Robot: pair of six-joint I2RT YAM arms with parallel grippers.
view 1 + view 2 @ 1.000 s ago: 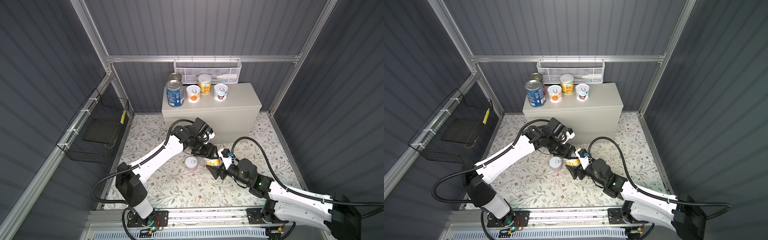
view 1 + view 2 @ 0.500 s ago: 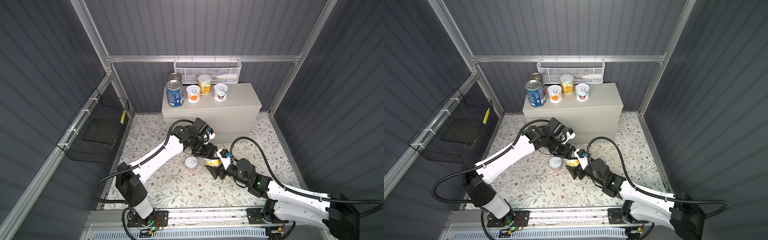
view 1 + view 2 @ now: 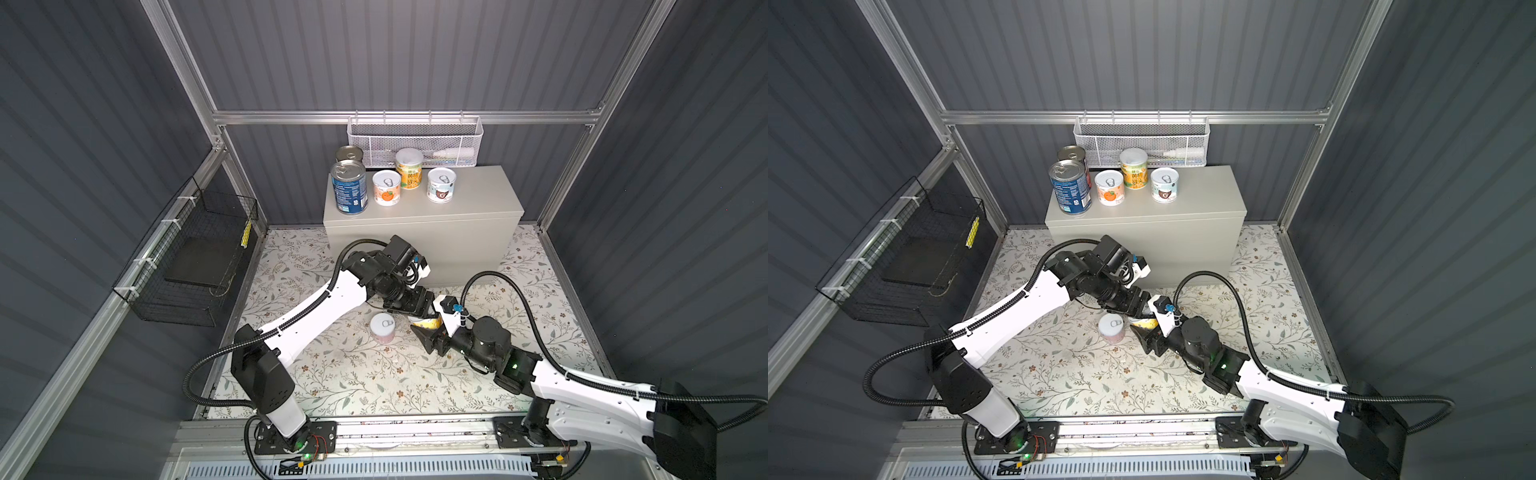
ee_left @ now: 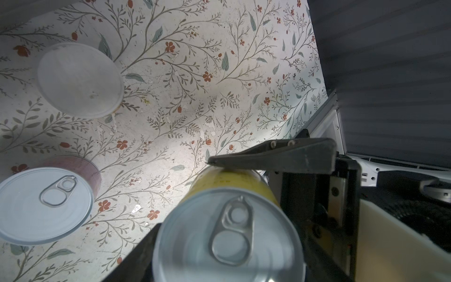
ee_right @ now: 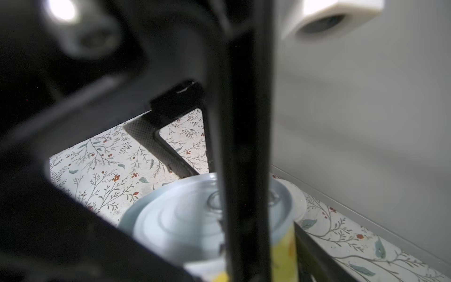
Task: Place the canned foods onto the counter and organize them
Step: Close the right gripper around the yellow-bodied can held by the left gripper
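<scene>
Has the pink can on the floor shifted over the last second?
No. The pink can stands where it was on the floral mat, with the same gap to the counter front.

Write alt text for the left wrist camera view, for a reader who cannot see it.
A yellow can with a pull-tab lid fills the foreground, a dark finger touching its side. Beyond, a pink can and a plain-lidded can stand on floral floor.

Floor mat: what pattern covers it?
Leafy branches with red flowers cover the floor mat; clearest in the left wrist view.
</scene>
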